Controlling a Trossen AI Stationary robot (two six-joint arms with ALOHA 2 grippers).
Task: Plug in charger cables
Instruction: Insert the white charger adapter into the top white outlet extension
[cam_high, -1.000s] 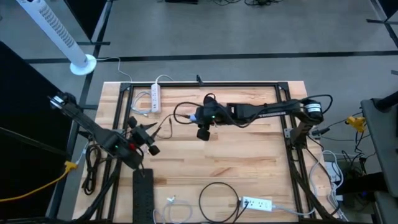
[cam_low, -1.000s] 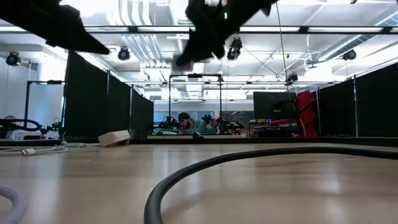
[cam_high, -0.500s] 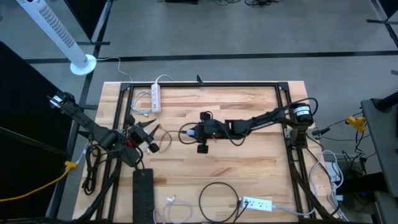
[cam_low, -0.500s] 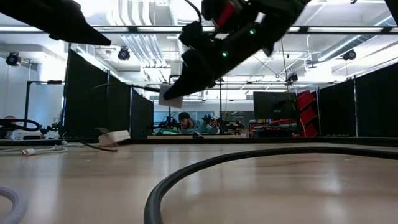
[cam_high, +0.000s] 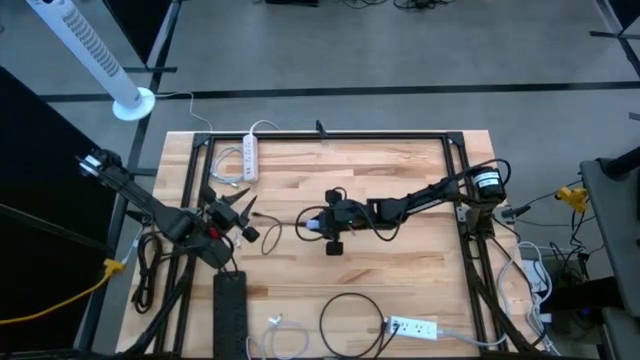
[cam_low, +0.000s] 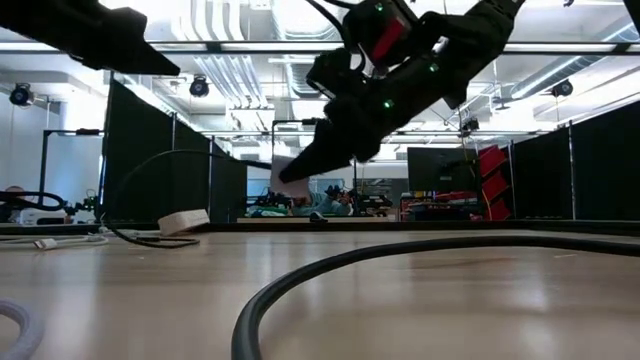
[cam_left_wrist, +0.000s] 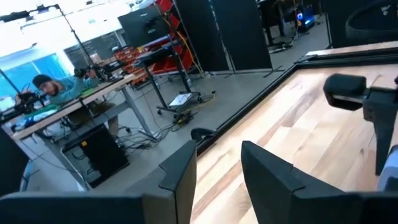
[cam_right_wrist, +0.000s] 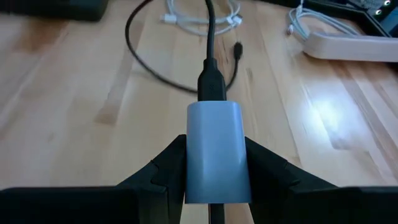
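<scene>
Above the middle of the pale wooden slatted table, the right gripper pinches a pale blue-white rectangular charger block between its two dark fingers, which press flat on the block's sides. A thin black charger cable is plugged into the block's far end and trails in a loose loop across the table boards. In the high view the block sits near the table's centre, its cable curling toward the table's left side. The left gripper hangs over the table's left edge, fingers parted and empty. A white power strip lies at the table's near edge, just beside a black coiled cable.
</scene>
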